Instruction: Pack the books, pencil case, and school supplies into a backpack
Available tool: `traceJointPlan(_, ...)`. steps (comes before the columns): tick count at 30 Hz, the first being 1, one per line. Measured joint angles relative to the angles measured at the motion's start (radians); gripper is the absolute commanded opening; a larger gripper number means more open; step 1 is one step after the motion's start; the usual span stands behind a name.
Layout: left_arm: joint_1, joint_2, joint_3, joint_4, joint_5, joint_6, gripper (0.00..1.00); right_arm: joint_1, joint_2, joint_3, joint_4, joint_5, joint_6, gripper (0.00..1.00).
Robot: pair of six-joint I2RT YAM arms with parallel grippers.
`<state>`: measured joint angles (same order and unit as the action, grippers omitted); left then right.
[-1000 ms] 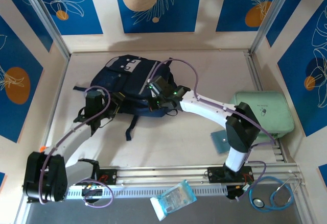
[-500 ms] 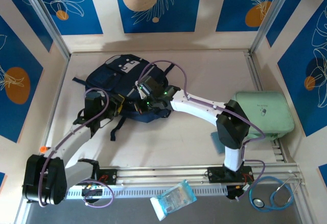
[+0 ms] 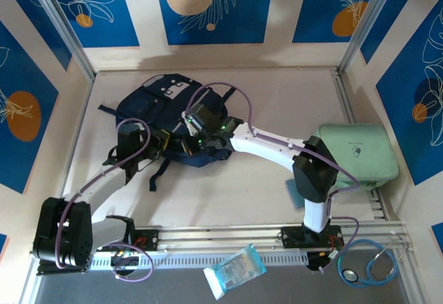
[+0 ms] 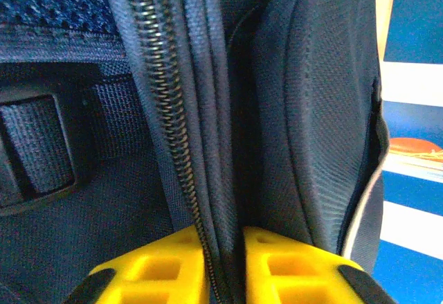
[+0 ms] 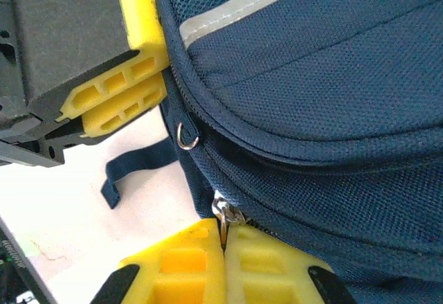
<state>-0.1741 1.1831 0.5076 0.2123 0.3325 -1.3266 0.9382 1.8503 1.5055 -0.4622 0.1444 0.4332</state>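
The dark navy backpack (image 3: 160, 106) lies at the back left of the table. My left gripper (image 3: 165, 142) is at its near edge, shut on a fold of backpack fabric beside a zip line (image 4: 225, 262). Just to the right, my right gripper (image 3: 183, 141) is shut on a small metal zip pull (image 5: 225, 215) at the backpack's seam (image 5: 311, 75). Both yellow fingers of the left gripper (image 5: 131, 96) show close by in the right wrist view. A sliver of the teal pad (image 3: 292, 190) peeks out behind the right arm. Books and pink pouch are out of view.
A mint-green case (image 3: 356, 155) sits at the right edge. A plastic-wrapped packet (image 3: 235, 268) and a stethoscope (image 3: 367, 266) lie on the front rail strip. A loose backpack strap (image 3: 158, 176) trails toward the front. Walls enclose the table on three sides.
Over the last second the right gripper moved left along the backpack's near edge and the backpack shifted left with it. In the last half second almost nothing moved.
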Motion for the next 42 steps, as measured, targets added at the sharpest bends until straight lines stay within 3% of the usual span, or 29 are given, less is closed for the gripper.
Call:
traceJointPlan(5, -0.001, 0.000, 0.019, -0.025, 0.000, 0.021, 0.00, 0.004, -0.003, -0.018, -0.004, 0.071, -0.026, 0.00)
traceJointPlan(16, -0.001, -0.007, 0.023, -0.074, -0.005, 0.054, 0.00, -0.103, -0.021, -0.116, -0.009, 0.156, -0.109, 0.01)
traceJointPlan(23, -0.001, -0.012, 0.023, -0.096, -0.006, 0.087, 0.00, -0.179, -0.021, -0.106, -0.051, 0.231, -0.082, 0.00)
traceJointPlan(29, -0.001, 0.000, 0.029, -0.126, 0.008, 0.149, 0.00, -0.184, -0.024, -0.111, -0.057, 0.237, -0.067, 0.00)
traceJointPlan(37, -0.001, 0.082, 0.068, -0.177, 0.039, 0.240, 0.05, -0.135, -0.132, -0.293, -0.021, 0.187, -0.031, 0.00)
traceJointPlan(42, -0.001, 0.167, 0.127, -0.179, 0.061, 0.303, 0.14, -0.097, -0.198, -0.350, -0.022, 0.108, 0.013, 0.00)
